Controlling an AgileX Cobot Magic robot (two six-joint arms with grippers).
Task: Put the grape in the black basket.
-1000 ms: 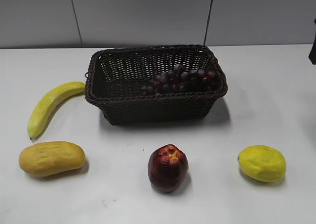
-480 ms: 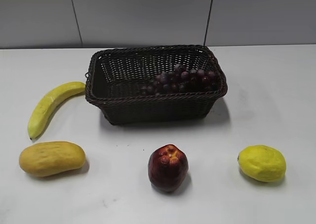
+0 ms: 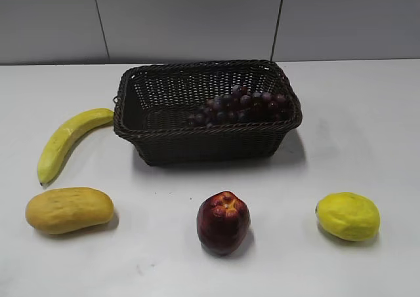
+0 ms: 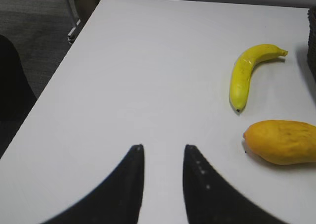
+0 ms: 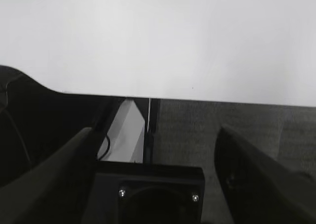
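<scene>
The grape point(image 3: 239, 105), a long dark purple-red bunch, lies inside the black basket point(image 3: 203, 130) along its right side, partly hidden by the front wall. Neither gripper shows in the exterior view. In the left wrist view my left gripper point(image 4: 164, 147) is open and empty above bare white table, left of the banana. A sliver of the basket point(image 4: 312, 41) shows at that view's right edge. In the right wrist view my right gripper point(image 5: 154, 132) is wide open and empty, beyond the table's edge over dark floor.
A yellow banana point(image 3: 65, 141) point(image 4: 247, 73) and an orange mango point(image 3: 68, 209) point(image 4: 281, 141) lie left of the basket. A dark red apple-like fruit point(image 3: 223, 221) stands in front of it, and a yellow fruit point(image 3: 348, 216) lies at the front right. The white table point(image 5: 158, 36) ends near the right gripper.
A dark part of the right arm at the exterior view's right edge one second ago has left the view. The grape, basket and other fruit have not moved.
</scene>
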